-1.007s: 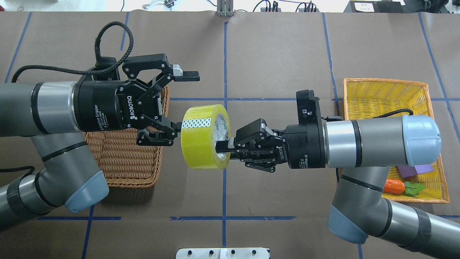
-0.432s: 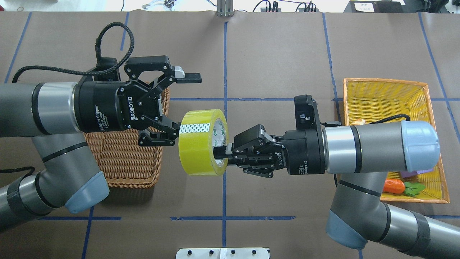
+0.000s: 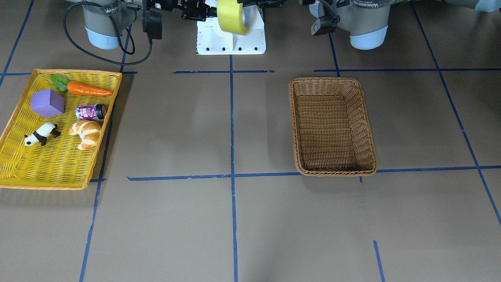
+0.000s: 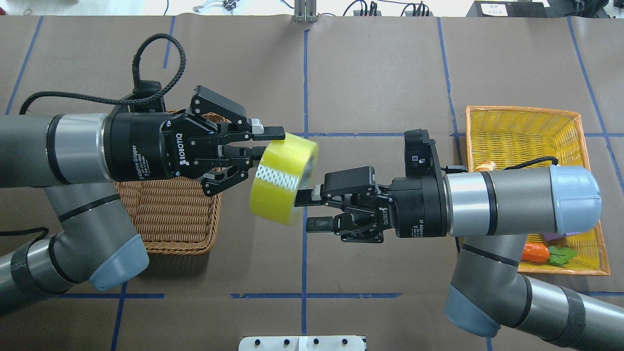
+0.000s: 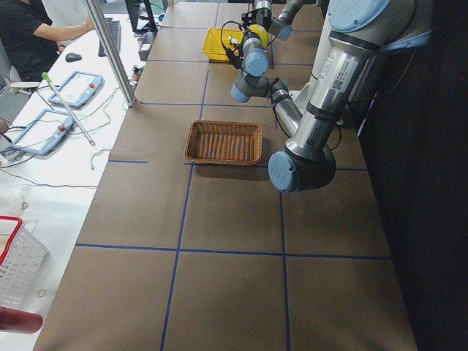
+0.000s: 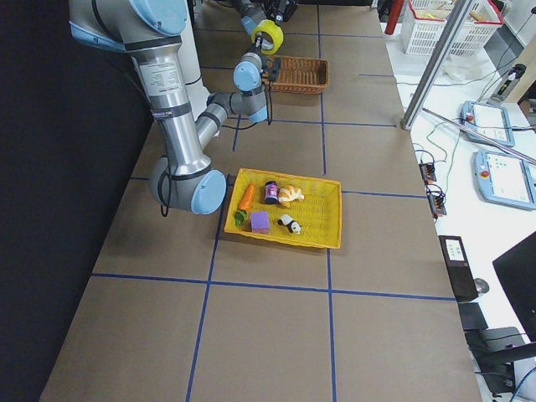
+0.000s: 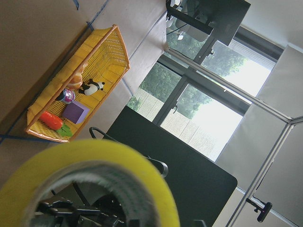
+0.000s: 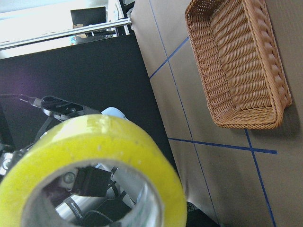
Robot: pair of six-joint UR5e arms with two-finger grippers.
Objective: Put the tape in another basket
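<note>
Now: the tape [image 4: 280, 178] hangs pinched in the left gripper [image 4: 265, 142]

The roll is fat, translucent yellow-green, with a white patterned patch on its outer band. It is tilted and blurred in mid-air. Just past it, the right gripper [image 4: 307, 210] is spread, its upper finger at the roll's open face. The basket [image 4: 165, 224] lies beneath the left gripper.
</note>
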